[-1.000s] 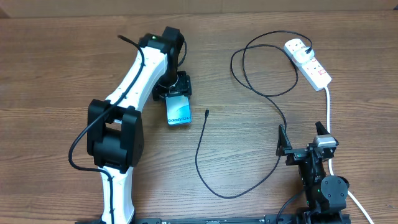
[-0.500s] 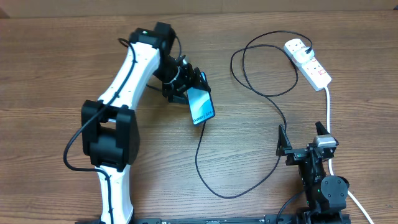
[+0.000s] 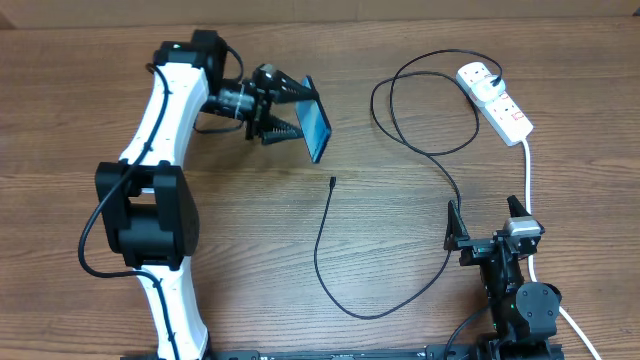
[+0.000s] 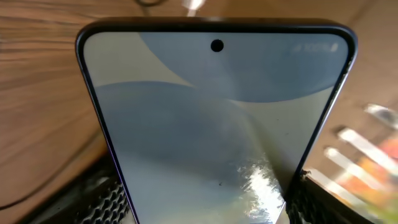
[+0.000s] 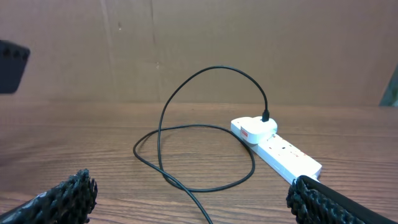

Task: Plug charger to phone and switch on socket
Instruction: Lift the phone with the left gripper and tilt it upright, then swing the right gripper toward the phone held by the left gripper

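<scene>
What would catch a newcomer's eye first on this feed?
The left gripper holds the phone tilted on edge, upper centre. The loose tip of the charger lies on the table just below it, its other end plugged into the socket at upper right. The right gripper stands open, lower right.

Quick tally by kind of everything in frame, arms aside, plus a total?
phone: 1
black charger cable: 1
white power strip: 1
white cord: 1
total: 4
</scene>
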Controlling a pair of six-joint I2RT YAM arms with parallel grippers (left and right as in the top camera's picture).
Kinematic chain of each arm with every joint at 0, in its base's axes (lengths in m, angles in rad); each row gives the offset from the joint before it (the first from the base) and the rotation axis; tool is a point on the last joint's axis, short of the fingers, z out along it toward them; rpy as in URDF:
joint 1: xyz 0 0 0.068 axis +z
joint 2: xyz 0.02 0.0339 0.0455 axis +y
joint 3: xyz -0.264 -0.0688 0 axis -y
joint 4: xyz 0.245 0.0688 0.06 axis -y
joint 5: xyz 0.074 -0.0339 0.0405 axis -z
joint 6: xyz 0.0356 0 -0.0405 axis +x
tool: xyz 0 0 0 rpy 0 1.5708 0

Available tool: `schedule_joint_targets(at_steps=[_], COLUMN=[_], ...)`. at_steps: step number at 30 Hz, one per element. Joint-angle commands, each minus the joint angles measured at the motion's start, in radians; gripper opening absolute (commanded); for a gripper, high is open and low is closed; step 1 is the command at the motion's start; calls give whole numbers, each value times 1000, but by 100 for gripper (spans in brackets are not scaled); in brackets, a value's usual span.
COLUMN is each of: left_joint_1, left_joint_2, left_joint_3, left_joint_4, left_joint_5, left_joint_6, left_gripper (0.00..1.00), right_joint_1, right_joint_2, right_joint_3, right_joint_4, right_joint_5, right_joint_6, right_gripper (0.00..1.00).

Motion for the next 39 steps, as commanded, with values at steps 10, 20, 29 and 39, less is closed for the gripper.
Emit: schedule_joint_targets(at_steps=[10, 20, 29, 39], left_joint_1=[66, 66, 66, 63], left_joint_2=[-2, -2, -2, -2], left_joint_3=[34, 34, 34, 34], left_joint_4=[1, 1, 1, 0], left_joint_5=[289, 290, 289, 289], left_joint_6=[1, 1, 1, 1], left_gripper=[66, 66, 65, 63], right_joint_1=[2, 6, 5, 6], right_joint_2=[-10, -10, 114, 908], right_joint_3=[-10, -10, 312, 1227], right_joint_4=[6, 348, 372, -552], right_joint_5=[6, -475, -571, -803], right_joint_6=[-2, 209, 164, 131], right_gripper=[100, 100, 100, 100])
